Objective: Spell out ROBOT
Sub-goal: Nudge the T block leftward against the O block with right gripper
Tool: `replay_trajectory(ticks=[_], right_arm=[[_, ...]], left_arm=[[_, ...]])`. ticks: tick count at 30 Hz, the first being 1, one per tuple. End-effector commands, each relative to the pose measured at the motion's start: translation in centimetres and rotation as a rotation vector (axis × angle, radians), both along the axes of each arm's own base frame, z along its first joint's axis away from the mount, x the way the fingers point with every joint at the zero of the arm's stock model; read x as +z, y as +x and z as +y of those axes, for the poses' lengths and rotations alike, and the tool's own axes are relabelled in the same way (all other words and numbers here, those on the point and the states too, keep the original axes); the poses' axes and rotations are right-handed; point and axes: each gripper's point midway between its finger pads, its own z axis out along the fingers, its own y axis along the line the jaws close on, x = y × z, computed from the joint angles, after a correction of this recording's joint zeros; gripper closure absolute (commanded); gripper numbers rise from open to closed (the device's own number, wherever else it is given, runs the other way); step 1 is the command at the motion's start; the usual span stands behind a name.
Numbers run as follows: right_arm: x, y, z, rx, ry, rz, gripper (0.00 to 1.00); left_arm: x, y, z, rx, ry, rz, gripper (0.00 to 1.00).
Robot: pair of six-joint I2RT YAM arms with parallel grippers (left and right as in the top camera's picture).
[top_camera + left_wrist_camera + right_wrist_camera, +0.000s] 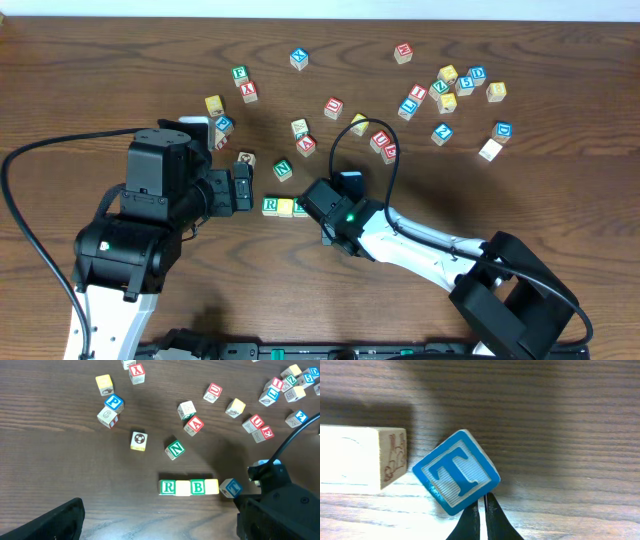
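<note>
Right hand (482, 521) closed, tips touching tilted T cube (456, 471), left hand (245, 188) wide open

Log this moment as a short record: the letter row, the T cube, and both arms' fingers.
row: R cube, first yellow cube, B cube, second yellow cube, side by side in one line
T cube: at the row's right end, turned askew
right gripper: fingers shut, tips at the T cube's edge, gripping nothing
left gripper: fingers open, empty, left of the row
</note>
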Motion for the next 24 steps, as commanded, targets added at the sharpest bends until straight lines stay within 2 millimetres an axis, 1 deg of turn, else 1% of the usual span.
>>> replay_trajectory(ticks=[1,15,24], right_arm=[[0.9,0.3,0.8,-0.004,0.047,-0.023,0.99],[1.3,1.0,1.7,-0.003,0.089,-0.055,0.99],[1.4,1.2,1.9,-0.003,0.098,-0.062,0.99]], left_arm=[[0.8,0.1,0.0,-0.007,-0.002,-0.02,0.02],[0.8,0.1,0.0,-0.008,-0.002,-0.02,0.02],[0.8,0.1,0.0,-0.007,-0.002,-0.02,0.02]])
